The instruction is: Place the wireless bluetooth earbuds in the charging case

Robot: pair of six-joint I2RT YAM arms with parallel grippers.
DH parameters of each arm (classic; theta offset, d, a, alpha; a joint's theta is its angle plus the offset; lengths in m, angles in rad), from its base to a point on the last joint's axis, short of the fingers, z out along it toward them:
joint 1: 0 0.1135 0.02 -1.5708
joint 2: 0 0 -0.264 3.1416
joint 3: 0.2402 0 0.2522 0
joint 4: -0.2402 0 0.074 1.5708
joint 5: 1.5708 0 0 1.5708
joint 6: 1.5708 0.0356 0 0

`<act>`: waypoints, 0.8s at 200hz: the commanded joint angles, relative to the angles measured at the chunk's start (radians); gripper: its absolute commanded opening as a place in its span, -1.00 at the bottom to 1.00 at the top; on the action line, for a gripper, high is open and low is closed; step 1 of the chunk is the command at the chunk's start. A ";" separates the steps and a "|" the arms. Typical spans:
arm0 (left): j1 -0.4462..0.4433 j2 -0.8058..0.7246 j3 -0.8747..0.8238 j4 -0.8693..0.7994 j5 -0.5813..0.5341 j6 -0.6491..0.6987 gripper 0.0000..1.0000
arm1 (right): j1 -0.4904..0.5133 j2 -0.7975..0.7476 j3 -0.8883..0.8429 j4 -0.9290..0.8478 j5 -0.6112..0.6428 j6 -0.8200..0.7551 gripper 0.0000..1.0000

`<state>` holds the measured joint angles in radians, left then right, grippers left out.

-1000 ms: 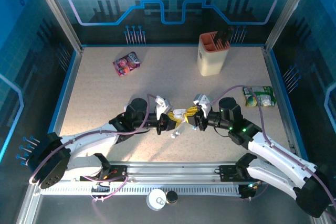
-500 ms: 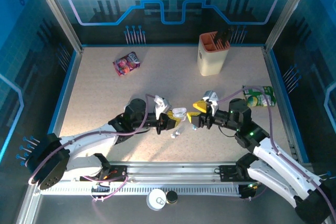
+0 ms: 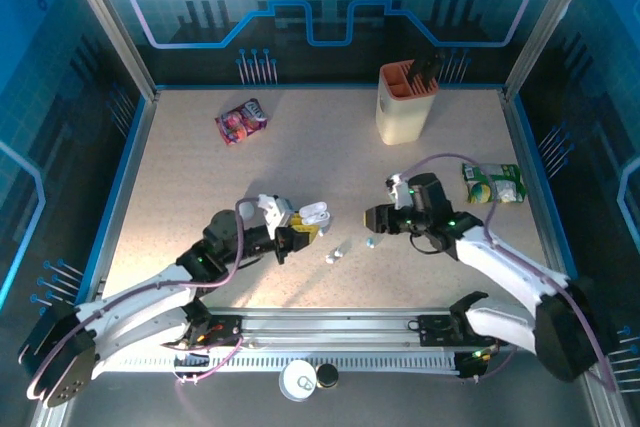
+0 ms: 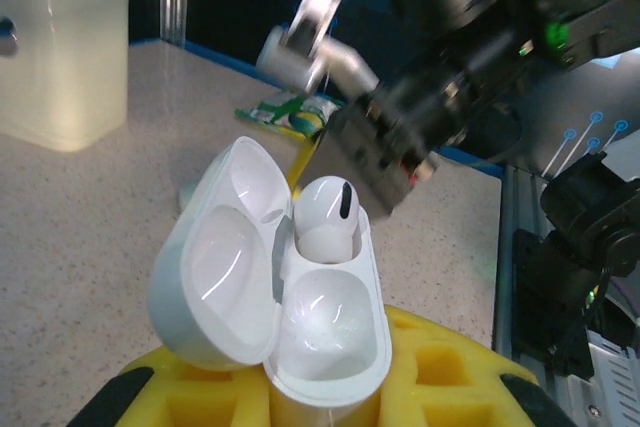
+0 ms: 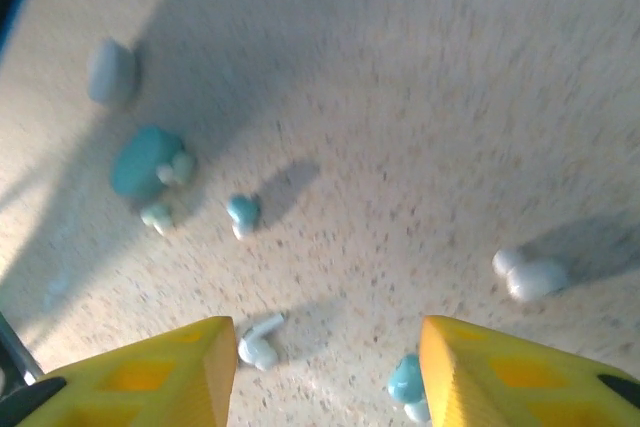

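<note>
Left wrist view shows the left gripper pinching the open charging case, with one white earbud seated in a slot and the other slot empty. The right gripper has pulled back from the case, jaws spread and empty, over loose earbuds on the table. One bud looks delivered; another pick likely follows.

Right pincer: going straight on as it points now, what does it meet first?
Probably bare tabletop, between a white earbud and a pale blue earbud; depth unclear.

Speckled table, loose earbuds, pink packet
</note>
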<state>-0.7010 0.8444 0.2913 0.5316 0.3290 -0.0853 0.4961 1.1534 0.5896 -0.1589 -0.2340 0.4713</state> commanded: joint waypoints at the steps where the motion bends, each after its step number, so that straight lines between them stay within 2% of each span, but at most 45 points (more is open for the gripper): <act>1: 0.007 -0.060 -0.041 0.053 -0.020 0.042 -0.84 | 0.082 0.112 0.081 -0.039 0.009 0.011 0.02; 49: 0.005 -0.108 -0.045 0.016 -0.009 0.045 -0.88 | 0.160 0.416 0.227 -0.004 -0.082 -0.005 0.03; 76: 0.005 -0.110 -0.040 0.009 -0.009 0.035 -0.89 | 0.208 0.531 0.284 -0.010 -0.103 -0.021 0.04; 124: 0.004 -0.102 -0.027 -0.008 -0.019 0.041 -0.89 | 0.216 0.583 0.280 -0.003 -0.135 -0.021 0.04; 160: 0.003 -0.071 -0.007 -0.009 -0.020 0.060 -0.89 | 0.217 0.530 0.228 -0.019 -0.188 -0.043 0.04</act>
<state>-0.7010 0.7567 0.2592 0.5209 0.3248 -0.0502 0.7036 1.7103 0.8551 -0.1482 -0.3412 0.4549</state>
